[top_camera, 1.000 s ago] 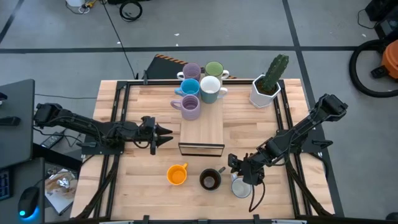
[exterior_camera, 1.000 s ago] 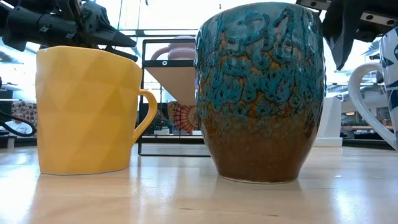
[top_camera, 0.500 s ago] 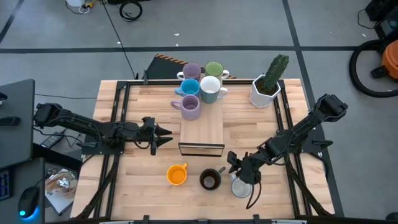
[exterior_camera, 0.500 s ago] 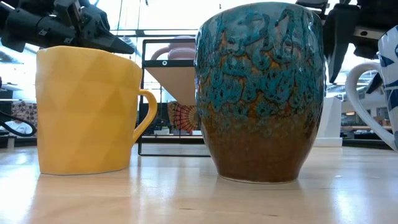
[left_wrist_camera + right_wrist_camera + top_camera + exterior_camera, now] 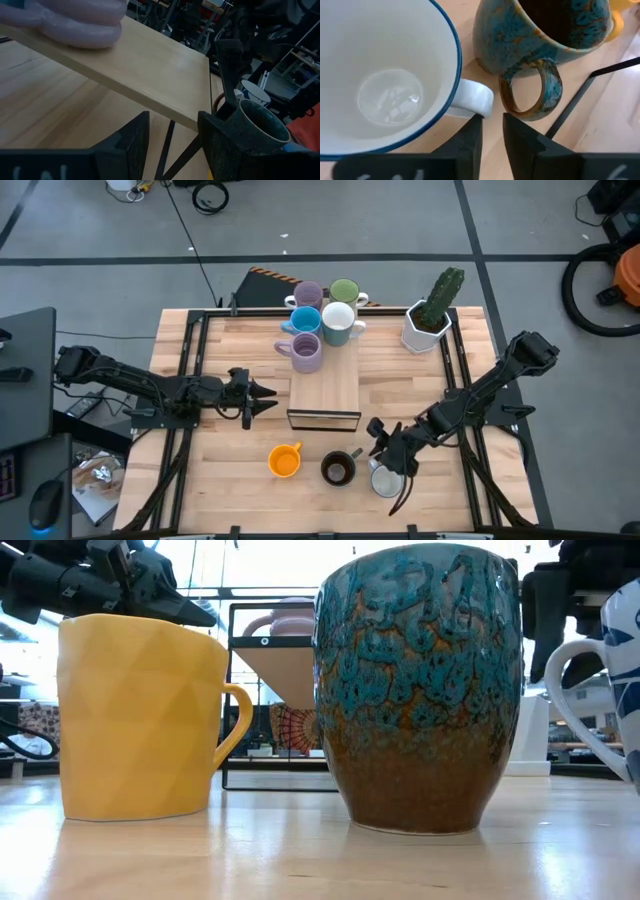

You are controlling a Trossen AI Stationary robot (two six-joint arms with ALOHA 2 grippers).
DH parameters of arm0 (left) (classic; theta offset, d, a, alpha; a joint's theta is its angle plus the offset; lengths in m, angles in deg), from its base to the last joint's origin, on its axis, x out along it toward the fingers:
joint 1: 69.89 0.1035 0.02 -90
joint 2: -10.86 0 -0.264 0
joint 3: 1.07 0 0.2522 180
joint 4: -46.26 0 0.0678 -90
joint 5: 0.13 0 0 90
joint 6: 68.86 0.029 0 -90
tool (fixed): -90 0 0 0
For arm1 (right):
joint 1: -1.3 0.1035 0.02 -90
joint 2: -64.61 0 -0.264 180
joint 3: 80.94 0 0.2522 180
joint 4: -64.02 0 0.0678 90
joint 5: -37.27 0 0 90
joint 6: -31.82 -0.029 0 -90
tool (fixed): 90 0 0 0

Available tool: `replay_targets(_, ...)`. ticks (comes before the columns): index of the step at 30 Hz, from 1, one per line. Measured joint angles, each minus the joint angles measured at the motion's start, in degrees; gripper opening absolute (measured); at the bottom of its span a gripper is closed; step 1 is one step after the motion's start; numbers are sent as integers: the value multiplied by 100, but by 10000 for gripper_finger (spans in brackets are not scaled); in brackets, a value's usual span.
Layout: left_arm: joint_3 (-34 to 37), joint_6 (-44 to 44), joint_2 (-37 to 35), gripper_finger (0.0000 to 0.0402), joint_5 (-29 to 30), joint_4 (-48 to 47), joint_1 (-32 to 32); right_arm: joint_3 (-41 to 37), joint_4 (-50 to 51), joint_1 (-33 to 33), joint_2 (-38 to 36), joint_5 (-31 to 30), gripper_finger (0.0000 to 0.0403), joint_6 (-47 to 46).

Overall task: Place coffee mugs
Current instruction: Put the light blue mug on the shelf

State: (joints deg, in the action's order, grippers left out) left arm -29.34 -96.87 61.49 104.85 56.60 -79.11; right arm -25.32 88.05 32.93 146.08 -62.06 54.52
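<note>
No readable text, label, brand or number in any view. White marks along near edge of left wrist and right wrist views: cut off, illegible. Mugs: glaze pattern only, no lettering.

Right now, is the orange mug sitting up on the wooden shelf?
No, the orange mug stands on the table, in front of the wooden shelf.
</note>
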Motion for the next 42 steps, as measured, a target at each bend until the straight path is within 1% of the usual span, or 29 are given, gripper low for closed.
replay_targets(9,0,-31,0,173,0,0,0,0,8,30,0,-9,27,-621)
replay_targets(12,0,-34,0,173,0,0,0,1,69,30,0,-22,18,-694)
replay_targets(13,0,-56,0,173,0,0,0,3,152,30,-3,-112,17,-744)
replay_targets(16,0,-146,0,173,0,0,0,100,990,30,-58,-591,24,-1074)
replay_targets(18,0,-153,0,173,-2,0,0,379,1606,-37,-109,-677,32,-1339)
replay_targets(22,0,-149,0,173,0,2,-1,809,2559,-144,-122,-525,46,-1464)
replay_targets(27,0,-142,0,173,0,0,0,1176,3161,-103,-120,-238,66,-1201)
replay_targets(30,0,-144,0,173,0,0,0,1585,3120,-100,-120,148,82,-1335)
replay_targets(34,0,-144,0,173,0,0,0,2205,3326,-257,-105,432,97,-1598)
replay_targets(42,0,-138,0,173,-2,0,-2,2286,2876,-325,11,904,98,-1393)
